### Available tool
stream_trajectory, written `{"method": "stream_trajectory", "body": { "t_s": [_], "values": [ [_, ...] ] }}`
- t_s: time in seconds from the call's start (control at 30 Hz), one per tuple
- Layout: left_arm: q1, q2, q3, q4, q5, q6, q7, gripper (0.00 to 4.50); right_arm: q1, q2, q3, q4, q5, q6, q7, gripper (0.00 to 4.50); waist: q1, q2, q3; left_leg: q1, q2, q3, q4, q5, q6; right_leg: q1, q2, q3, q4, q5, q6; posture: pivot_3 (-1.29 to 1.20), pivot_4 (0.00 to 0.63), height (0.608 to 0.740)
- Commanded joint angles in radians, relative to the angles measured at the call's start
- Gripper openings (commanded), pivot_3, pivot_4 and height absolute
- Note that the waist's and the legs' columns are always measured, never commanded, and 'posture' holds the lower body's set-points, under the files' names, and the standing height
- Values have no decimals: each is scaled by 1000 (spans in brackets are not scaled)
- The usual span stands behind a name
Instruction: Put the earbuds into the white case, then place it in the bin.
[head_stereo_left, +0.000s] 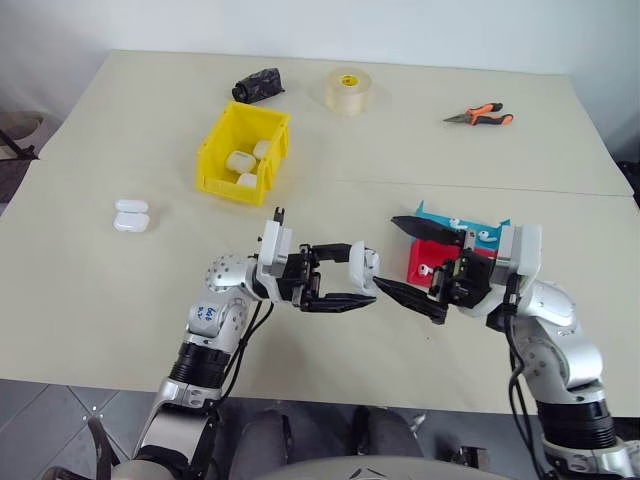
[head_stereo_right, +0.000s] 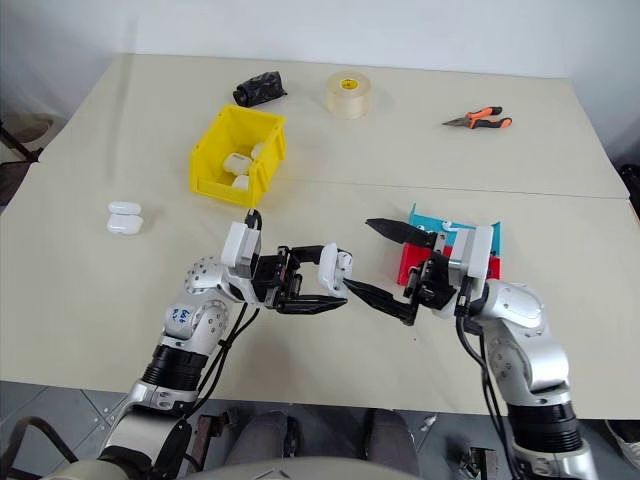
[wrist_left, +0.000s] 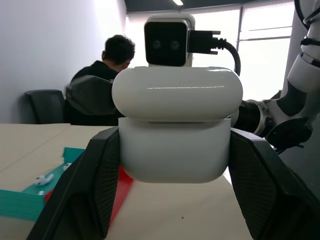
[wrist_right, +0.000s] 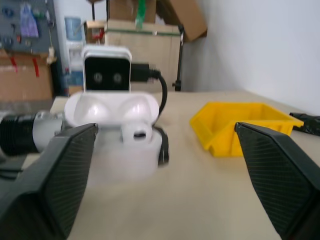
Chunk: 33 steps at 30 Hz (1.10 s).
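Note:
My left gripper (head_stereo_left: 360, 277) is shut on the white case (head_stereo_left: 369, 262), held above the table's near middle with its lid hinged open. In the right wrist view one of the earbuds (wrist_right: 136, 133) sits in a socket of the open case (wrist_right: 125, 150). My right gripper (head_stereo_left: 386, 251) stands open just right of the case, its fingers (wrist_right: 65, 170) spread wide and holding nothing. Other earbuds lie on the cyan tray (head_stereo_left: 486, 233) and the red tray (head_stereo_left: 425, 269). The yellow bin (head_stereo_left: 213, 160) stands farther back on the left with three white cases inside.
One more white case lies at the left of the table. A tape roll (head_stereo_left: 349, 90), orange-handled pliers (head_stereo_left: 480, 116) and a black object (head_stereo_left: 258, 85) sit along the far side. A person (wrist_left: 107, 75) sits in the background.

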Motion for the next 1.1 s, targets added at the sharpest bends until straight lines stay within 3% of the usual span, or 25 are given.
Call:
{"method": "stream_trajectory", "body": {
  "t_s": [0.03,0.23,0.47,0.6,0.67,0.77,0.9,1.1],
  "values": [
    [-3,24,25,-11,3,-34,7,2810,46,-93,-136,54,-1,-28,62,4455,-1,0,0,0,0,0,0,0,0,0,0,0,0,0,0,0,150,740],
    [10,33,33,-2,12,-62,20,2810,127,-238,-288,309,-99,-181,198,4455,-1,0,0,0,0,1,0,0,0,0,0,0,-1,0,0,0,150,740],
    [-2,13,21,21,29,-87,28,2810,145,-256,-335,451,-155,-278,194,4455,-5,0,0,1,0,2,0,0,0,0,0,0,-1,0,0,0,150,740],
    [3,8,19,21,31,-97,28,2810,114,-235,-284,372,-147,-212,150,4455,-6,0,0,1,1,2,0,0,0,0,0,1,0,0,0,0,150,740],
    [2,6,18,23,32,-100,28,2810,88,-291,-230,327,-173,-62,110,4455,-7,1,0,1,1,2,0,0,0,0,0,1,0,0,0,0,150,740],
    [0,3,16,27,32,-107,27,2810,-27,-381,-120,335,-298,73,47,4455,-5,2,0,1,1,2,1,0,0,0,0,1,0,0,0,0,150,740],
    [8,0,10,20,33,-115,27,2810,-313,-416,44,478,-444,173,14,4455,-9,2,0,1,1,3,1,0,0,0,0,1,-1,0,0,0,150,740],
    [28,3,-9,-8,27,-105,19,2810,-663,-384,265,832,-661,123,86,4455,-7,3,0,-1,0,2,1,0,0,-1,0,0,-1,0,0,0,150,740]
  ]
}}
